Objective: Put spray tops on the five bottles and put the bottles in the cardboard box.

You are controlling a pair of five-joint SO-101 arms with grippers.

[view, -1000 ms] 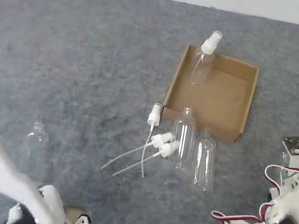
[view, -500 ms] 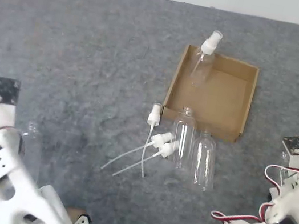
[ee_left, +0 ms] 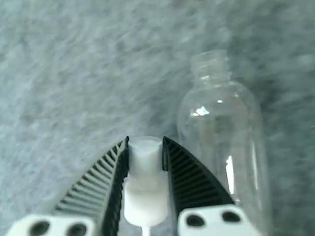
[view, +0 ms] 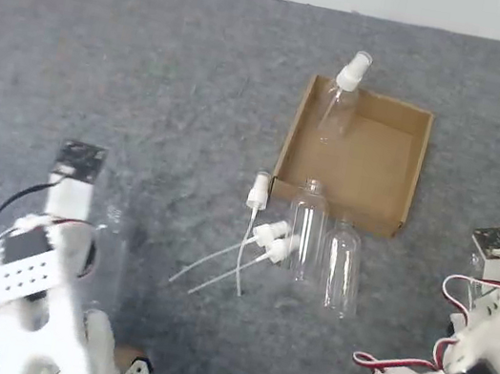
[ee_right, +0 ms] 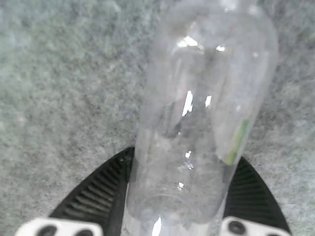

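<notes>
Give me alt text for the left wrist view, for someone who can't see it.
The left gripper is shut on a white spray top, seen against grey carpet. A clear, uncapped bottle is just beside it, its threaded neck open.

Tabletop (view: 152, 83): mottled grey. Cardboard box (view: 416, 178): plain brown. Bottle (ee_right: 206, 98) in right fingers (ee_right: 96, 194): clear, colourless; others likewise. Spray top (ee_left: 145, 182) in left fingers (ee_left: 189, 172): white; loose ones white, pale tubes. Fingers black, ribbed.
</notes>
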